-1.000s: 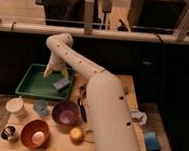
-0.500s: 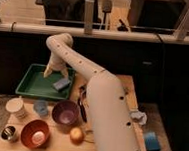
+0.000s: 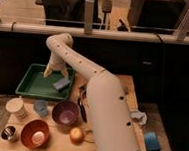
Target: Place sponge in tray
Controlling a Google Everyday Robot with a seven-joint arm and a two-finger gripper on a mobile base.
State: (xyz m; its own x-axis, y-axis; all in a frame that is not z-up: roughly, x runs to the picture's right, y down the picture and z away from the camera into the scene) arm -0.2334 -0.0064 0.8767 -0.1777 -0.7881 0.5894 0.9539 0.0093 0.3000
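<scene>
Pale wooden tabletop (image 3: 55,150), lit warmly, set before a dark wall with a pale rail running across the room behind it; dim desks and chairs beyond. Green tray (image 3: 27,87) on the far left corner of the tabletop. Blue-grey sponge (image 3: 61,83) lying inside the tray, against its right side, tilted slightly. White arm (image 3: 94,87) rising from the near right edge, arching up and over toward the far left corner, then bending down into the tray. Pincer (image 3: 49,71) hanging above the tray's middle, just left of the sponge and apart from it; it stands wide open, with nothing held.

Along the left edge, a white cup (image 3: 16,107) near the tray's front rim, and a small metal cup (image 3: 8,132) at the near left corner. Small blue cup (image 3: 41,106) just right of the white cup. Purple bowl (image 3: 66,112) toward the middle, beside the arm. Red bowl (image 3: 35,133) near the front edge, with something pale inside. Apple (image 3: 76,134) just right of the red bowl, close to the arm. Crumpled pale wrapper (image 3: 139,117) at the right edge. Blue object (image 3: 151,141) off the right side, lower, on the floor.
</scene>
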